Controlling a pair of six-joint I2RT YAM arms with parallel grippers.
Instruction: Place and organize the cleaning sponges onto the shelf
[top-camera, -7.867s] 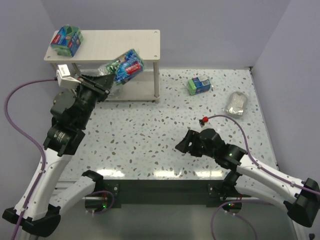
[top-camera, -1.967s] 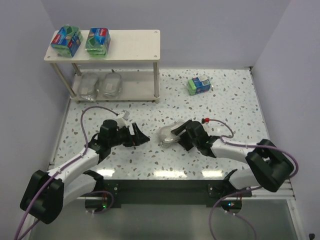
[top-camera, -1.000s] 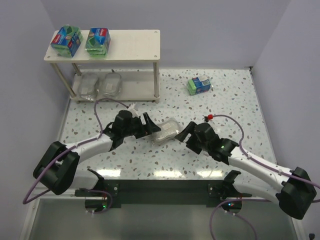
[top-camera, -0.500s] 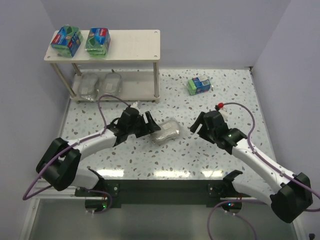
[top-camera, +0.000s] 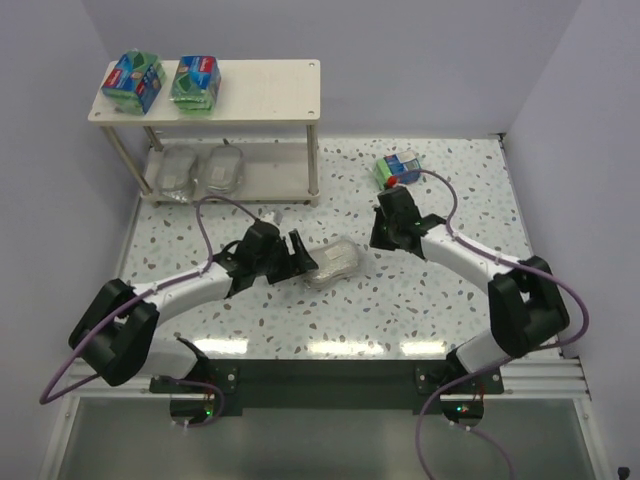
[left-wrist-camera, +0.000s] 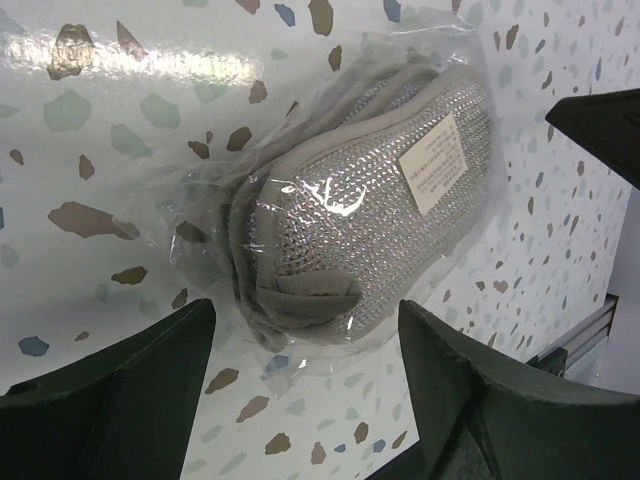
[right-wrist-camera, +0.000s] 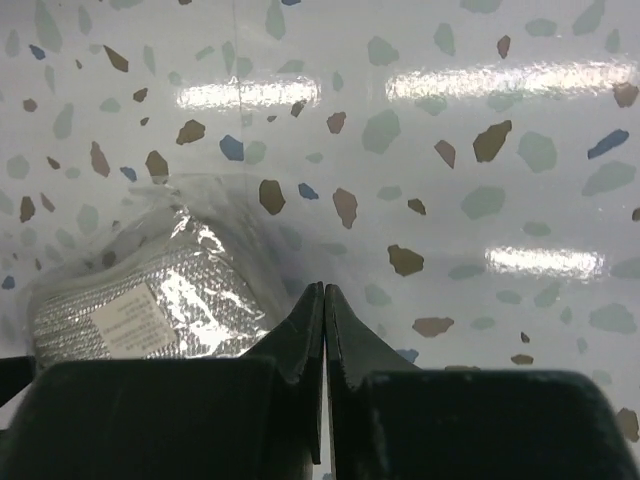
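speckled table (top-camera: 440, 290) with shelf (top-camera: 270, 90), grey scourer (top-camera: 333, 262), green sponge (top-camera: 398, 169); shelf with two green sponges (top-camera: 133, 80) above, two scourers (top-camera: 178, 172) below

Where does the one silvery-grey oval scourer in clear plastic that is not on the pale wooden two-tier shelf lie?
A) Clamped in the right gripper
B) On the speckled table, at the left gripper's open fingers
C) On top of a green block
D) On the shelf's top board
B: the silvery-grey oval scourer lies flat on the speckled table, its near end between the spread fingers of the left gripper; the right gripper is shut on nothing.
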